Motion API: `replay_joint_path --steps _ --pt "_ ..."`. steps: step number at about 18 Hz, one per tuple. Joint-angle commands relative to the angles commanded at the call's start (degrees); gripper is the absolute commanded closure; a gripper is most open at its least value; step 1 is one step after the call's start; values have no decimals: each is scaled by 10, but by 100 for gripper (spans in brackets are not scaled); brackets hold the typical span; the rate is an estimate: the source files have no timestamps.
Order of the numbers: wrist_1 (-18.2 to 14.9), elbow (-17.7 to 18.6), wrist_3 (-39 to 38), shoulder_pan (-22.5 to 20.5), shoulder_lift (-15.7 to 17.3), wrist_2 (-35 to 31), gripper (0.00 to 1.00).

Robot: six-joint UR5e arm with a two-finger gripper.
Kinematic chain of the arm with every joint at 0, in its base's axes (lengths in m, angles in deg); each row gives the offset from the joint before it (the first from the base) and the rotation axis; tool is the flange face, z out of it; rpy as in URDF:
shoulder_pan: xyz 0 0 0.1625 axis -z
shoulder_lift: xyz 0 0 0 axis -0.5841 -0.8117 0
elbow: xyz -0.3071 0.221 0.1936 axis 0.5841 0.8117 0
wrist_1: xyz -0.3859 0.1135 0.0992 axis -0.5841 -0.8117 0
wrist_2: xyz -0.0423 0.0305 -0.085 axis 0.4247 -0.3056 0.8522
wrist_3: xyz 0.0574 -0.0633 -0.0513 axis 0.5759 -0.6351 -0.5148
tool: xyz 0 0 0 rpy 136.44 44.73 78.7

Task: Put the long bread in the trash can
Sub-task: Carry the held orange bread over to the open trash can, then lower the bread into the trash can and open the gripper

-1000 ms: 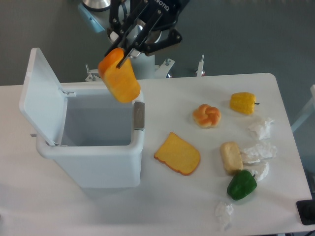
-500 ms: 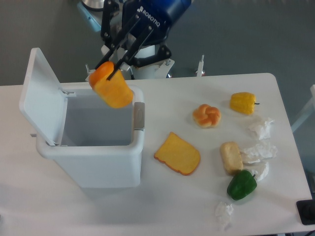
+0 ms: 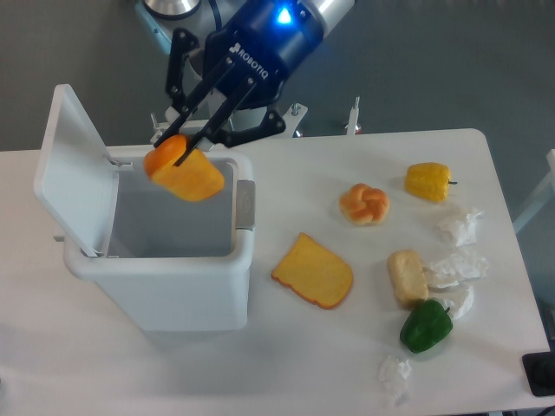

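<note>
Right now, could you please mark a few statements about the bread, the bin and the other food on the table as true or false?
1. The gripper holds the long bread over the open trash can. True.
2. The trash can's lid is closed. False: it stands flipped up on the left.
3. The toast slice lies between the trash can and the green pepper. True.
4. The knotted bun is inside the trash can. False: it sits on the table.
</note>
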Motion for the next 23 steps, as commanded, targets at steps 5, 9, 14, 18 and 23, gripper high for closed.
replay_joint_path --steps 5,9,14,18,23 --pt "0 17 2 4 1 -2 73" --pt "1 28 4 4 2 -3 73" --pt "1 35 3 4 -1 -4 73" --pt "1 47 3 4 -1 -4 73" --pt "0 59 4 5 0 -5 72"
